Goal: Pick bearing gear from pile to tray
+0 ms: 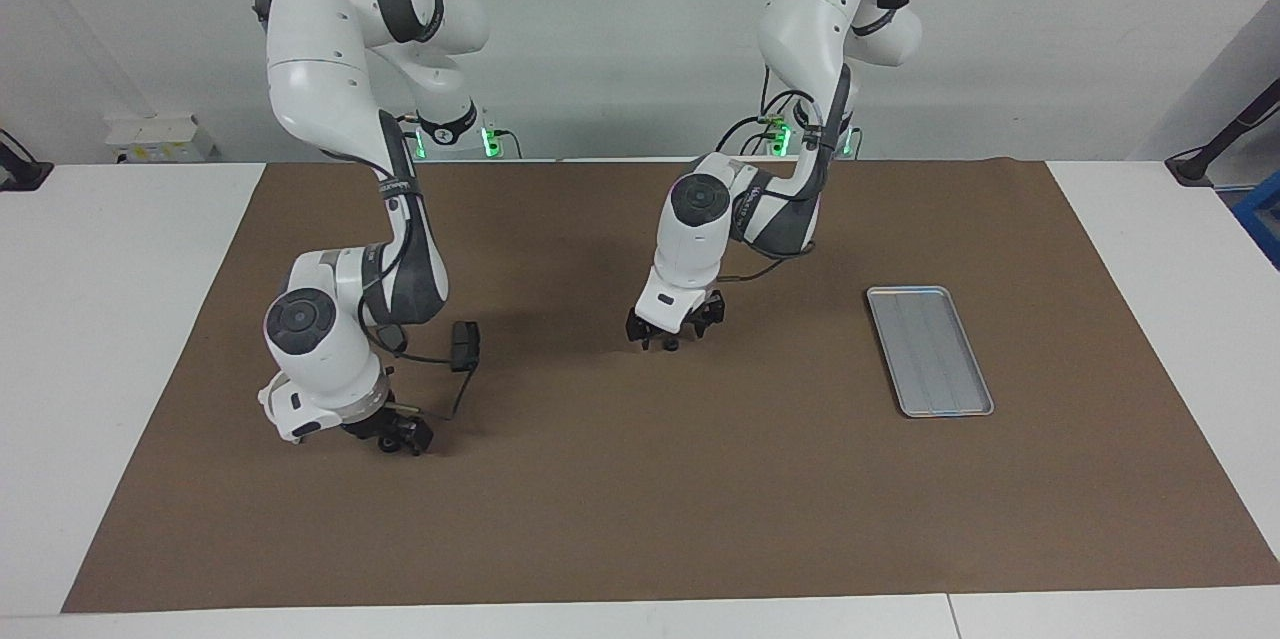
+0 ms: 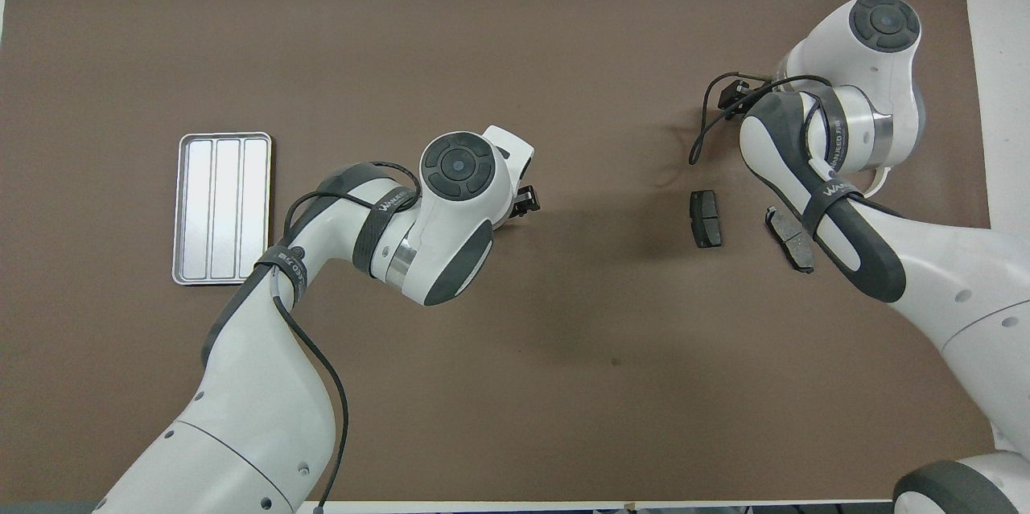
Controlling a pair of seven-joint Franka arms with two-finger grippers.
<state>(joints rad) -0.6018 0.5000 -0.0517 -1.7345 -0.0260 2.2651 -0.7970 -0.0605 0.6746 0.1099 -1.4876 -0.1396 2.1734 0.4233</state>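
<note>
While the left gripper hangs low over the brown mat near the middle of the facing view, its fingers stand spread apart with nothing between them. In the overhead view its black tips peep out from under the white wrist, just above the centre of the frame.

The right gripper sits in the lower left of the facing view, down close to the mat under its bent wrist. Whether it is open or closed cannot be told, and what lies beneath it is hidden. A dark brake pad lies on the mat beside that wrist.

Of the pile, only two dark brake pads show, in the right half of the overhead view, lying flat on the mat and a little apart from each other. One lies in the clear; the right arm's forearm crosses over part of the second pad. No bearing gear can be made out in either view.

The tray lies flat on the mat at the middle right of the facing view, at the middle left of the overhead view, well apart from the pads and both grippers. Its ribbed floor is bare.
</note>
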